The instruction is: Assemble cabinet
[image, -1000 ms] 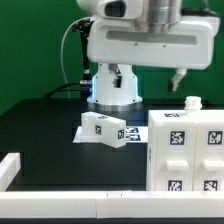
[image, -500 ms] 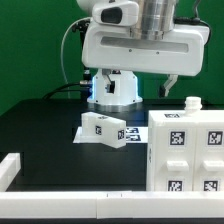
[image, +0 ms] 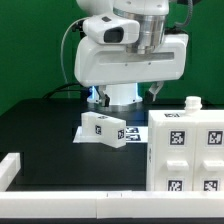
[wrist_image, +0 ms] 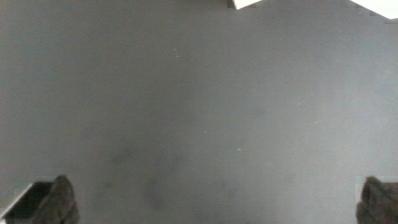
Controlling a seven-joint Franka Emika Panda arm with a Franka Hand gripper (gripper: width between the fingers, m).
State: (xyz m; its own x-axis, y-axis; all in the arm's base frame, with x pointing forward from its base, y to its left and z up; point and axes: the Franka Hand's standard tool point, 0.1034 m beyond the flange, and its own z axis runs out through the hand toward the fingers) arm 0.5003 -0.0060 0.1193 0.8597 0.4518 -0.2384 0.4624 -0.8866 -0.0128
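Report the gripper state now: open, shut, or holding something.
Gripper: open. In the wrist view the fingers stand wide apart with nothing between them.

Cabinet box (image: 185, 150): large, white, upright, near side at the exterior view's right and cut off by the frame edge. Its front faces the camera and carries rows of black-and-white square tags. A small white peg (image: 190, 103) stands on its top. Small block (image: 104, 128): white, tagged on its visible faces, lying low at centre, just left of the box and farther back, not touching it.
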